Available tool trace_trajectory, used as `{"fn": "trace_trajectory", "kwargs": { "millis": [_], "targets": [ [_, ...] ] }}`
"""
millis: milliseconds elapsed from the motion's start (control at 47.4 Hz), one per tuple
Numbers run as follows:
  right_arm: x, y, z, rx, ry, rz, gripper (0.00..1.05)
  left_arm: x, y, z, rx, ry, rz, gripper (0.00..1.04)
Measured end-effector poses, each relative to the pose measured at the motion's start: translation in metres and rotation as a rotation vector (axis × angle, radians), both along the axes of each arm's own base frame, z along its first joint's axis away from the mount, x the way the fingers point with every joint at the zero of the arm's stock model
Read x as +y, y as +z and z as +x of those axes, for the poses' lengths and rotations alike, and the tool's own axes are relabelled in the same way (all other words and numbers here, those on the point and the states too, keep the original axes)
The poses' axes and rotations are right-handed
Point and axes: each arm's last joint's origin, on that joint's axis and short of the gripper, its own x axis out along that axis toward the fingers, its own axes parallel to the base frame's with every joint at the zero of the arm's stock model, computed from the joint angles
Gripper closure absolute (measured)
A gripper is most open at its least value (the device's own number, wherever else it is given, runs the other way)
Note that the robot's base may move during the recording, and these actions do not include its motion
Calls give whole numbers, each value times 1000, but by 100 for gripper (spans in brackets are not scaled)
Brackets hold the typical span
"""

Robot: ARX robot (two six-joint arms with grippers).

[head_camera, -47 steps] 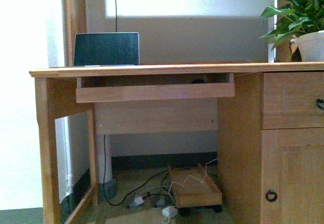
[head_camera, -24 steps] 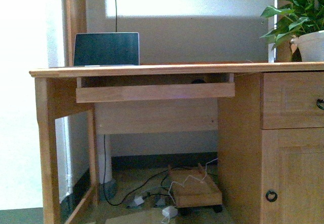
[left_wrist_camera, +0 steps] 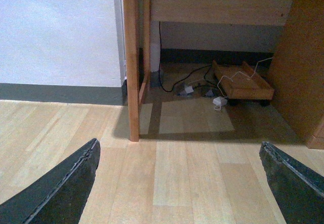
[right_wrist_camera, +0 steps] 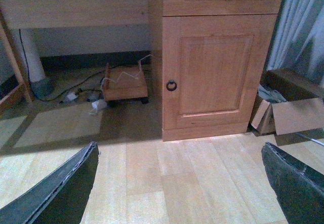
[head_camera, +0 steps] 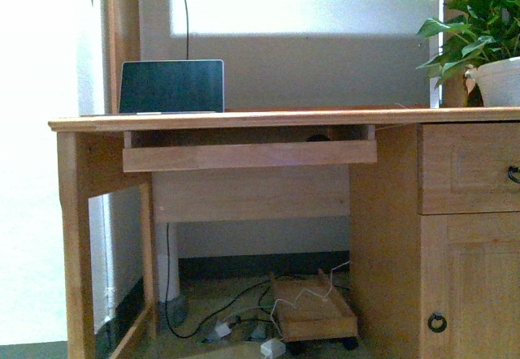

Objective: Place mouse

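Mouse: probably the small dark dome showing just over the front rail of the pull-out tray, toward its right end, under the surface; too small to confirm. Judged light, rigid and smooth-shelled, so slippery. Pinch low across its flanks, not on the dome. Left claw and right claw both spread wide, empty, over the floor, well apart from the tray.

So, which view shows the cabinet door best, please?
The right wrist view: the whole cabinet door with its ring pull shows. The front view cuts it at the edge; the left wrist view shows none of its face.
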Motion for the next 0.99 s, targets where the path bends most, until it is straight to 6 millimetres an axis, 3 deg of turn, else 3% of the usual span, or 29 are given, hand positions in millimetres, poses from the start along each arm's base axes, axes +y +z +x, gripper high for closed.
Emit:
{"fn": "trace_trajectory", "kwargs": {
  "millis": [993],
  "targets": [
    [0,0,0,0,0,0,7,0,0,0,-1,0,0,8]
  ]
}}
